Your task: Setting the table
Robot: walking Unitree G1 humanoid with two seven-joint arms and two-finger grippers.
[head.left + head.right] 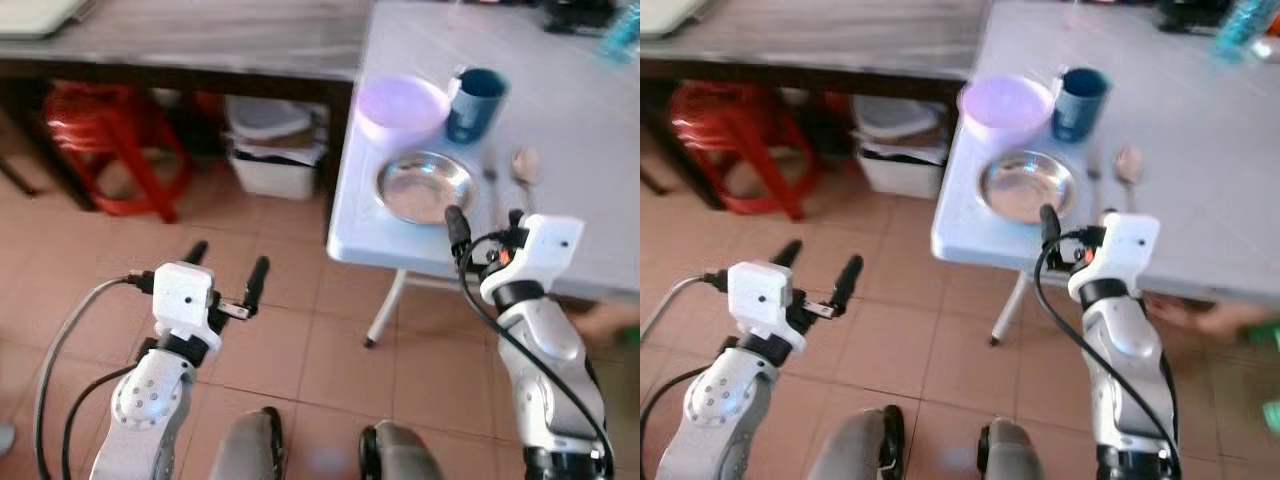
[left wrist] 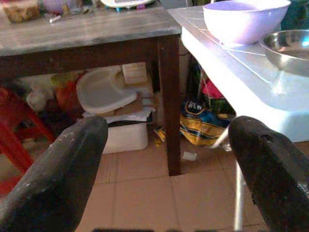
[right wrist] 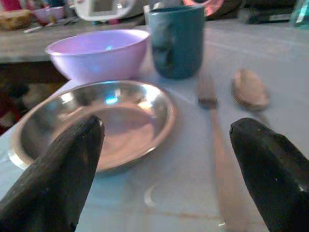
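The right gripper (image 3: 164, 159) held its fingers (image 3: 58, 169) spread and empty at the white tabletop's (image 1: 590, 150) near edge, just before the steel plate (image 1: 425, 187). Beyond sat a lilac bowl (image 1: 403, 106) and teal cup (image 1: 475, 103); a fork (image 3: 212, 111) and spoon (image 1: 526, 165) lay beside the plate. The left gripper (image 1: 228, 275), fingers also apart, hung over the tiled floor (image 1: 290, 250) facing a dark wooden table (image 2: 96, 34), red stool (image 1: 110, 140) and white bin (image 1: 272, 150). No writing was legible.

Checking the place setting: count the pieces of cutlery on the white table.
2: a fork right of the steel plate, and a spoon just right of the fork. Others may lie outside the views.
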